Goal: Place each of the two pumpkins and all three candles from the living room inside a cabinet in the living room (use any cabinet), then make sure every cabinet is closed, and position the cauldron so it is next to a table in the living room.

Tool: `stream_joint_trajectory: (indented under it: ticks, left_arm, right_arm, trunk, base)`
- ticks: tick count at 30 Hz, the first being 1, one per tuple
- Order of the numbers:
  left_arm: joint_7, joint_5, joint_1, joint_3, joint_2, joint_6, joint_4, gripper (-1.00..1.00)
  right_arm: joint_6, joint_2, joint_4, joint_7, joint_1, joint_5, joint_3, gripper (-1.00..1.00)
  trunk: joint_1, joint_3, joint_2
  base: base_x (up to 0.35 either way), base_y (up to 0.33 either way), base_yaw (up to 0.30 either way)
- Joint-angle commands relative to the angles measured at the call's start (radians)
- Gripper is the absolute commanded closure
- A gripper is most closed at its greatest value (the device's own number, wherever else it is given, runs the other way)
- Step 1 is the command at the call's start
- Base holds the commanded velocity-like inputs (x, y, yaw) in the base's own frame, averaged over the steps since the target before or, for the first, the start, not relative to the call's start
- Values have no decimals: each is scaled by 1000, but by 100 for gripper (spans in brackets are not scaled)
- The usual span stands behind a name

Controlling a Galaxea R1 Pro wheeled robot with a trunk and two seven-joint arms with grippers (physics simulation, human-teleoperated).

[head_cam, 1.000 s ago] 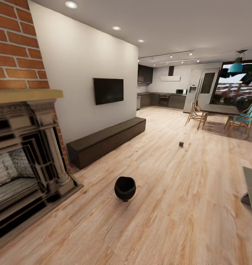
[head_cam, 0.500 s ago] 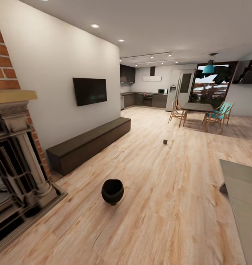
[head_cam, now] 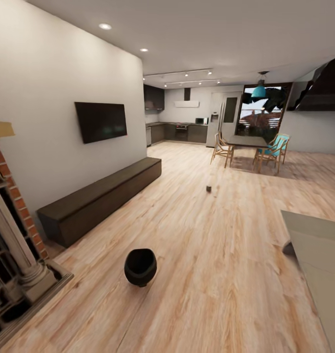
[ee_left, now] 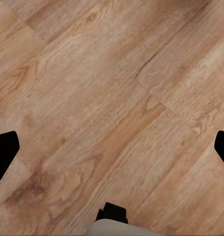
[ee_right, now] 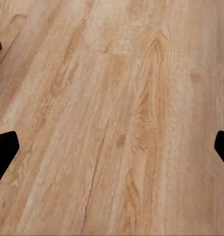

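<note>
Both grippers spread wide and holding nothing: left gripper (ee_left: 112, 147) with its dark fingertips (ee_left: 4, 150) at the picture's two edges over bare plank floor (ee_left: 117, 88), a dark foot with a pale rounded part at the lower edge; right gripper (ee_right: 112, 147) likewise splayed, fingertips (ee_right: 4, 150) far apart above the same wood floor.

From the head view, nearest at 6 o'clock: black cauldron (head_cam: 140, 266), upright on the floor (head_cam: 211, 274), mouth open upward, standing alone and well apart from any furniture. At 3 to 4 o'clock, close in: corner of a pale grey desk (head_cam: 317, 245) cut by the frame edge. At 8 o'clock: stone fireplace surround (head_cam: 13, 274) with a strip of red brick.

Further out at 10 o'clock: long, low, dark brown cabinet (head_cam: 101, 198) along the white wall, all fronts flush and shut. Above it: black wall-mounted television (head_cam: 101, 121).

Mid-floor at 12 to 1 o'clock: one small dark object (head_cam: 209, 188) on the planks, too small to identify. Beyond it at 1 o'clock: dining table (head_cam: 246, 142) with wooden chairs, some with teal seats (head_cam: 277, 147), under a teal pendant lamp (head_cam: 258, 90). Farthest, at 12 o'clock: dark kitchen units (head_cam: 179, 132) against the back wall.
</note>
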Motion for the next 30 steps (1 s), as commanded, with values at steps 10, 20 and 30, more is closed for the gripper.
stream_joint_trajectory:
  ticks: [10,20,30]
  left_arm:
    - [0,0,0,2,0,-1,-1,-100]
    - [0,0,0,2,0,-1,-1,-100]
    - [0,-1,0,0,0,0,-1,-100]
  right_arm:
    - [-3,-1,1,1,-1,-8,1,-100]
    - [-6,-1,1,4,-1,-8,1,-100]
    - [-5,0,1,2,-1,-8,1,-100]
  trunk:
    - [1,-1,-1]
    - [1,-1,-1]
    - [1,-1,-1]
  base:
    - [299,147,-5]
    - [299,136,0]
    - [286,19,21]
